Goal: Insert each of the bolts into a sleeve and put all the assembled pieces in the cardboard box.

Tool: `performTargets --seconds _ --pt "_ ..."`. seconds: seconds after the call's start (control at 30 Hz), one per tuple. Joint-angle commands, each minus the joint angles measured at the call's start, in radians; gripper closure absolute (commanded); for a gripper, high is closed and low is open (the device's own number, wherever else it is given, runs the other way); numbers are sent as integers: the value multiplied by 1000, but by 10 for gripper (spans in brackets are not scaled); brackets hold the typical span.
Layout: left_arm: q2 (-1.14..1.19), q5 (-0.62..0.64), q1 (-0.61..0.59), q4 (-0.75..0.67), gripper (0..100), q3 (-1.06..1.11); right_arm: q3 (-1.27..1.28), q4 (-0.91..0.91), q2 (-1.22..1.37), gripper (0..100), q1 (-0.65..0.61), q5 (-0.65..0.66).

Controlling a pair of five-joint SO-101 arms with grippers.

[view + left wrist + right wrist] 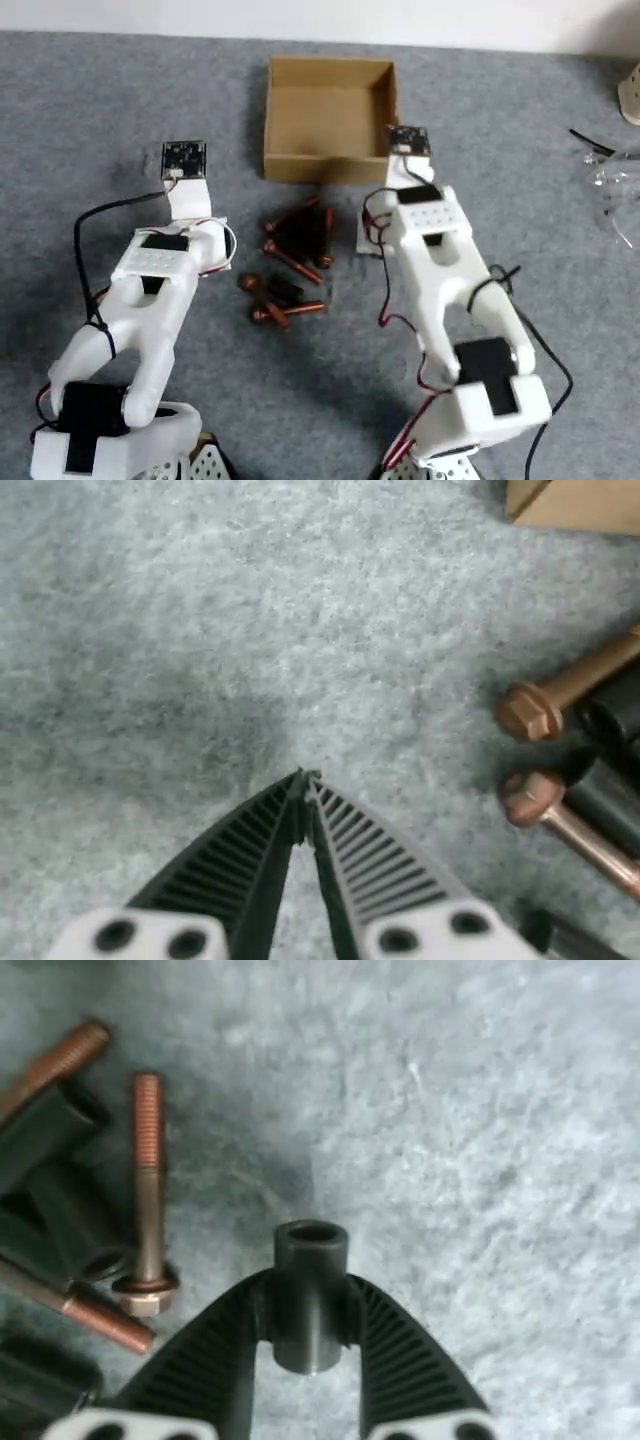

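Note:
Copper bolts and black sleeves lie in a loose pile on the grey carpet between the two arms, in front of the cardboard box. My right gripper is shut on a black sleeve, held upright with its bore facing the camera, just beside the pile. A bolt and more sleeves lie close to it. My left gripper is shut with nothing in it, low over bare carpet. Two bolt heads and a sleeve lie to one side of it.
The box is open-topped and looks empty. The left arm and right arm flank the pile. Clear plastic pieces and a wire lie at the far right. Carpet left of the left arm is bare.

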Motion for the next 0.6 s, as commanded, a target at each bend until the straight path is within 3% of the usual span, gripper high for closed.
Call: performTargets --seconds 0.0,0.2,0.57 --pt "-8 6 18 -3 993 -44 61 -76 -136 995 18 14" --pt "-8 3 107 -3 993 -44 183 -134 -251 995 19 14" --pt "-31 8 114 3 994 -39 420 -248 -443 995 21 37"
